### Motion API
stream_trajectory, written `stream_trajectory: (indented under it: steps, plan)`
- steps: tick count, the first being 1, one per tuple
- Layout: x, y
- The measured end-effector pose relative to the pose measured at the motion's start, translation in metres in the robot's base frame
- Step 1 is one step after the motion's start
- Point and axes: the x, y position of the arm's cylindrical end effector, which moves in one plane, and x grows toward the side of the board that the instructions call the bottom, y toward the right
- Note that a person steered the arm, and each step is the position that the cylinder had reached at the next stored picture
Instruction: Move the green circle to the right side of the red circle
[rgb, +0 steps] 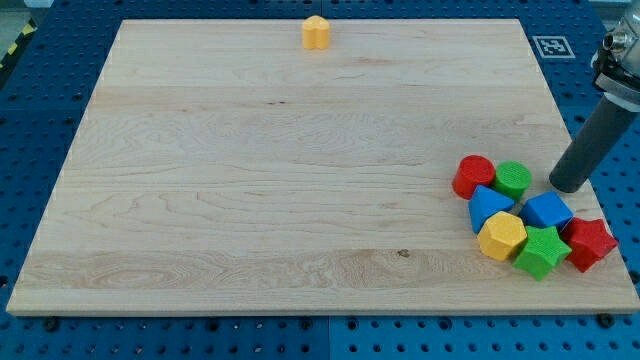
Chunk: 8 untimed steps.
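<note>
The green circle (513, 178) sits near the board's right edge, touching the right side of the red circle (473, 176). My tip (569, 186) is a dark rod coming down from the view's upper right. It stands just right of the green circle, with a small gap between them, and just above the blue cube (547, 211).
Below the two circles lies a cluster: a blue triangle-like block (488, 206), a yellow hexagon (502, 236), a green star (541, 250) and a red star (589, 243). An orange-yellow block (316, 32) stands at the board's top edge. The wooden board (250, 180) lies on a blue pegboard.
</note>
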Motion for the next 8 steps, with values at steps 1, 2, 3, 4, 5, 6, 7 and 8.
stream_trajectory:
  steps: [1,2,3,4,5,6,7,8]
  plan:
    - [0.000,0.000]
    - [-0.023,0.002]
    - [-0.074,-0.017]
    - [-0.107,-0.099]
    - [-0.116,-0.217]
    - [-0.116,-0.242]
    - [-0.116,-0.242]
    - [-0.116,-0.248]
